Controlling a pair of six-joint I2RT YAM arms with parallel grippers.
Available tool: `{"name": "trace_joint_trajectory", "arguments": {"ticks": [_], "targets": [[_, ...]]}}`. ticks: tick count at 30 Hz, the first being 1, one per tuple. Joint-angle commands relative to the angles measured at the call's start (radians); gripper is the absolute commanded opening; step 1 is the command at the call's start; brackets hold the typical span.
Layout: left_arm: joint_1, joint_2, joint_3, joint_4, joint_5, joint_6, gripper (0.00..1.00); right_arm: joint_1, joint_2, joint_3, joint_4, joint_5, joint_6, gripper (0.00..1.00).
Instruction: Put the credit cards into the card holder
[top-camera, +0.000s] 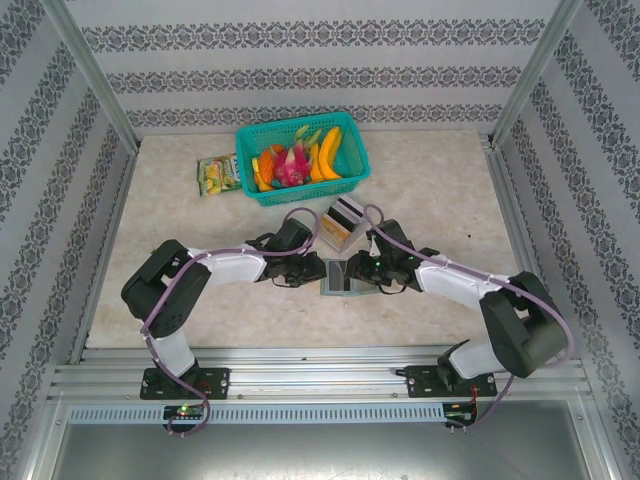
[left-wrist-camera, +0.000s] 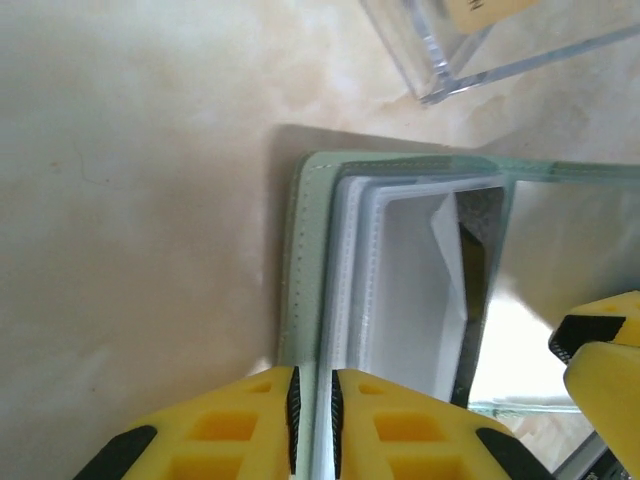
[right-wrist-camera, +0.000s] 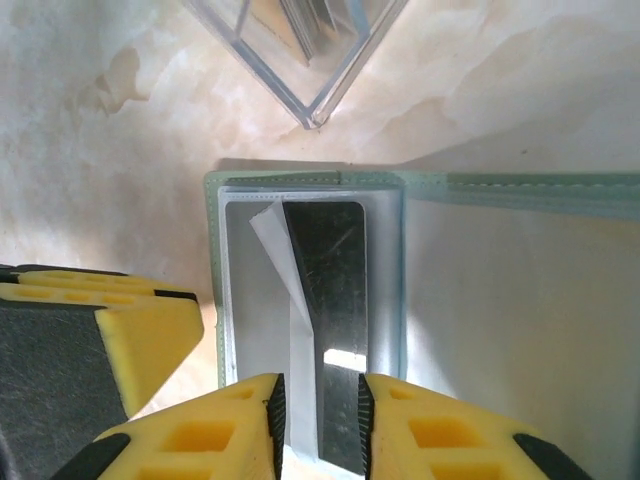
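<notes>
Grey-green card holder (right-wrist-camera: 500, 300) lying open just beside the clear box (right-wrist-camera: 300, 60).
The left gripper (left-wrist-camera: 312, 410) has its edge between slightly open jaws, opening; the right gripper (right-wrist-camera: 320, 420) straddles the dark credit card (right-wrist-camera: 335, 280) lying in its pocket, jaws narrow, grip unclear.

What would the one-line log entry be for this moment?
left gripper: slightly open, opening at card holder edge | right gripper: jaws astride dark card, grip unclear | card: partly inserted

The card holder (top-camera: 338, 283) is boxed in: left gripper (top-camera: 314, 270) on its left, right gripper (top-camera: 356, 272) on its right, clear box (top-camera: 342, 224) just beyond its far edge (teal basket (top-camera: 303, 157) farther back). Bare table (top-camera: 450, 190) lies open on the holder's near side and at far right; a snack packet (top-camera: 217, 175) sits far left.
</notes>
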Motion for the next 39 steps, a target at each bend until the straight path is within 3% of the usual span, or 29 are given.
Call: {"name": "trace_joint_trajectory", "arguments": {"ticks": [1, 8, 19, 29, 33, 39], "targets": [[-0.011, -0.044, -0.019, -0.019, -0.027, 0.007, 0.21, -0.015, -0.042, 0.020, -0.089, 0.075, -0.045, 0.29], [-0.011, -0.042, -0.017, 0.007, -0.001, -0.003, 0.24, -0.020, -0.034, 0.027, -0.086, 0.035, -0.048, 0.30], [-0.011, -0.019, -0.036, 0.181, 0.118, -0.072, 0.34, -0.020, 0.034, 0.045, -0.153, 0.099, -0.040, 0.31], [-0.011, 0.061, -0.015, 0.203, 0.159, -0.097, 0.40, -0.020, 0.039, 0.039, -0.136, 0.093, -0.031, 0.31], [-0.011, 0.038, -0.037, 0.227, 0.137, -0.109, 0.42, -0.021, 0.001, 0.035, -0.107, 0.058, -0.035, 0.31], [-0.008, -0.057, -0.017, 0.089, 0.015, -0.058, 0.43, -0.030, -0.082, 0.100, -0.129, 0.092, -0.116, 0.33]]}}
